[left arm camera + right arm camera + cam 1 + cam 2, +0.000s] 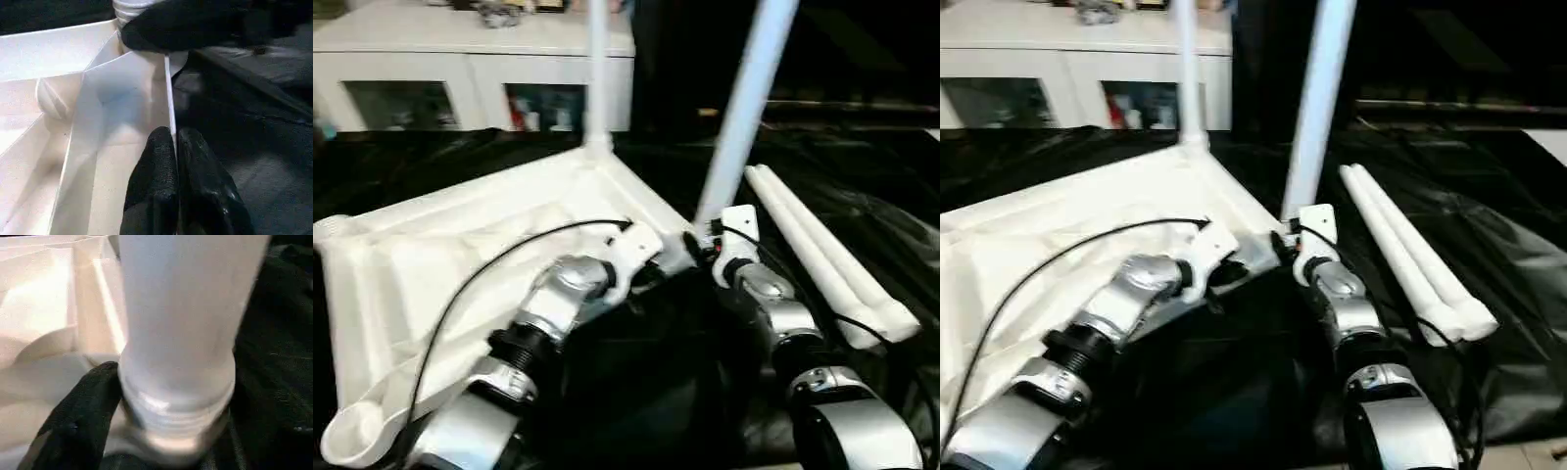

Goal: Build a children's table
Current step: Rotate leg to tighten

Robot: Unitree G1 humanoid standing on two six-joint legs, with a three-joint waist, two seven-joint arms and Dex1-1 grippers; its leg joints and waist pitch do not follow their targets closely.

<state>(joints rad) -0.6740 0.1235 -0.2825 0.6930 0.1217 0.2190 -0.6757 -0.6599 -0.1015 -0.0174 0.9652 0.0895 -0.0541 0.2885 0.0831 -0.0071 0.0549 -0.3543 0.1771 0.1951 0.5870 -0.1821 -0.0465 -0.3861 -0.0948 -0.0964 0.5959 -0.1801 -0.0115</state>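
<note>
1. Left eye view: the white plastic rectangular tabletop with raised rim (460, 245) is seen lying underside up on the black-covered desk (862, 196), filling the 9 o'clock half of the scene, with one round corner socket (352, 431) at 7 o'clock.
2. Two long white tubular legs are seen standing upright in the tabletop's corners: the far leg (597, 69) at 12 o'clock and the near leg (744, 108) at 1 o'clock, the latter tilted a little.
3. Two more white tubular legs, the loose pair (822, 250), are seen lying side by side on the desk at 3 o'clock, well apart from the tabletop.
4. The left gripper (176, 147) is seen at the tabletop's near rim; in the left wrist view its jaws are pressed together on the thin white rim wall (168, 98).
5. The right gripper (146, 431) is seen at the base of the near leg; in the right wrist view one black finger (83, 416) lies against the leg's ringed foot, and the jaws stand around that foot.
6. A white cabinet with glass doors (470, 78) is seen behind the desk at 11 o'clock.
</note>
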